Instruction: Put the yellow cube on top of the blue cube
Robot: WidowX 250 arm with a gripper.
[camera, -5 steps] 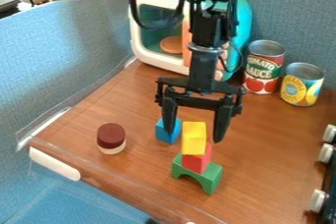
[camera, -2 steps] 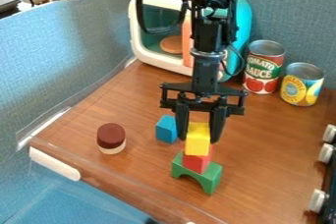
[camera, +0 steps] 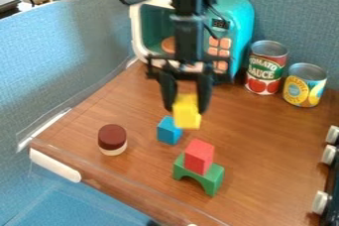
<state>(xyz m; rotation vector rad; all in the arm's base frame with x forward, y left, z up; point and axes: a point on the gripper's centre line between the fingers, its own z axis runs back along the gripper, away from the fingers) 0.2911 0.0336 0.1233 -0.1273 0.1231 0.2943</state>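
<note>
We have the gripper (camera: pixel 186 104) over the table (camera: pixel 265 141), its fingers clamped on the yellow cube (camera: pixel 187 117).

Beyond the gripper and to its right in the view, we see two cans with printed labels. The nearer of the two to the gripper, the red can (camera: pixel 266 71), has pale lettering on a green band, with tomatoes pictured below. The yellow can (camera: pixel 305 87) just beside it carries lettering and pictured yellow fruit, with some blue on its label. Behind the gripper, the toy microwave (camera: pixel 240 19) has a dark display (camera: pixel 220 24) with small pale characters above its orange buttons.

The yellow cube is off the table, between the fingertips, and most of it sticks out below them. It looks taller than wide: we see its long axis run roughly up and down, nearly in line with the fingers, the lower end leaning slightly to the right in the view.

Below the gripper and a little to its left, the blue cube (camera: pixel 169 132) sits on the table, apart from the yellow cube. Lower and slightly right of the gripper, the red block (camera: pixel 198 157) rests on the green arch (camera: pixel 212 176). Farther out to the gripper's lower left stands a round piece (camera: pixel 112 139) with a brown top and a cream base.
</note>
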